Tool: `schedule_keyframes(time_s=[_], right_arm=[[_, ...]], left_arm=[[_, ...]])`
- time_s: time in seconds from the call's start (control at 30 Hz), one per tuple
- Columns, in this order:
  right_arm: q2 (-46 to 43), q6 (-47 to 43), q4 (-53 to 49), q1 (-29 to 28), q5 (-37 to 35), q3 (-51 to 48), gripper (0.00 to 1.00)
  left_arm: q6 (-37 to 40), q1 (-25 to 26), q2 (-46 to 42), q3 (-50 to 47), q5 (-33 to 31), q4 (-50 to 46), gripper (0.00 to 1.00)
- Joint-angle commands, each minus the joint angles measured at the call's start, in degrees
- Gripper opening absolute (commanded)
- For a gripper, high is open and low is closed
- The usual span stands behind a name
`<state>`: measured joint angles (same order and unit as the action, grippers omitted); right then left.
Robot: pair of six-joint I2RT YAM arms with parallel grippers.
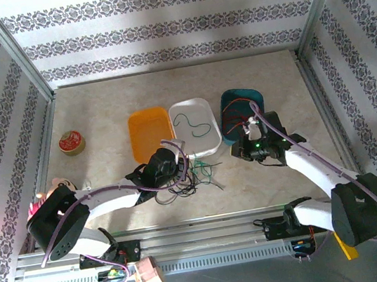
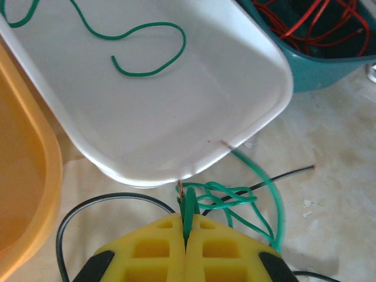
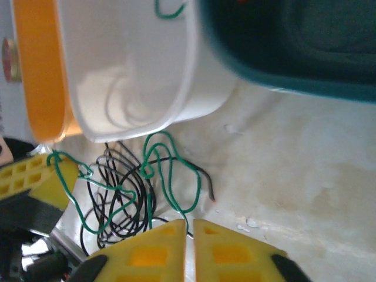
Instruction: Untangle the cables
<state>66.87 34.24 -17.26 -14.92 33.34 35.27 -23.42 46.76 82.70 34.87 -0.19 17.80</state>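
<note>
While the left gripper (image 2: 186,230) has its jaws shut tight on a green cable (image 2: 188,204), the knot lies just beyond them, under the white tray (image 2: 205,100) rim. The right gripper (image 3: 189,234) is nearly closed, with black cables (image 3: 120,176) ahead-left; whether it grips anything cannot be told.

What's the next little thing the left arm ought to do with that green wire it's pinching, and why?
Probably lift the left tool slowly, drawing the green cable up out of the black cables. It is pinched there, knotted in loops beside the white tray, where another green strand lies sorted.
</note>
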Motion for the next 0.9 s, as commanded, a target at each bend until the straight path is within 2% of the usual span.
schedule_keyframes(time_s=[0.0,0.03,0.1,0.23,0.53,0.87], right_arm=[[0.1,-4.12,-0.69,-6.7,-0.63,2.79,0.25],[0.92,-5.36,-1.07,-8.99,-0.73,3.58,0.31],[2.63,-6.66,-1.52,-12.37,-0.38,4.9,0.36],[4.84,-8.79,-2.23,-16.28,0.97,7.15,0.41],[2.75,-9.35,-1.03,-17.26,2.11,8.05,0.47],[4.68,-10.53,-1.01,-17.25,0.63,10.1,0.47]], left_arm=[[-0.97,-0.01,-1.15,-0.59,3.05,1.42,0.0],[-1.17,-0.01,-1.2,-0.6,2.95,2.06,0.0],[-2.01,-0.02,-1.43,-0.6,2.57,3.35,0.0],[-2.77,-0.09,-2.05,0.08,4.24,5.38,0.0],[-3.37,-0.09,-3.92,2.83,8.42,3.99,0.0],[-3.9,-0.09,-2.98,3.49,10.42,4.25,0.0]])
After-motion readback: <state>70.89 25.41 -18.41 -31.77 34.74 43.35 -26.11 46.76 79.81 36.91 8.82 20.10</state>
